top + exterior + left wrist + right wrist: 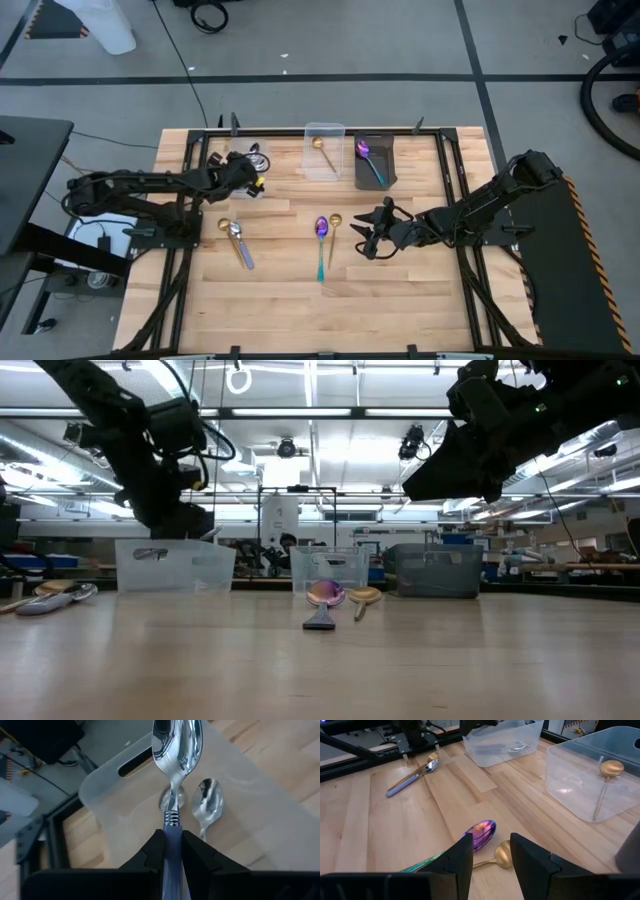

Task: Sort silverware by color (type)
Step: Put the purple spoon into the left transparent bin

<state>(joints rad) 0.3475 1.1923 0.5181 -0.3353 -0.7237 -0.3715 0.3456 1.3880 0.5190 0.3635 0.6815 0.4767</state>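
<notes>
Keep the left gripper (172, 851) clenched on the silver spoon (176, 750) by its pale handle above the clear bin (125, 795) at the tabletop's (300, 300) far left, then lower and release beside the two silver spoons (207, 802) inside, leaving the right gripper (490, 855) spread to the right of the purple spoon (480, 834).

A light wooden plank counter (290, 300) in a black metal frame is being surrounded by a grey concrete floor (400, 35) crossed by dark lines. Black cables (205, 14) are being left lying on it. Long white ceiling lights (330, 455) are being shone over distant cluttered workbenches (560, 565).
</notes>
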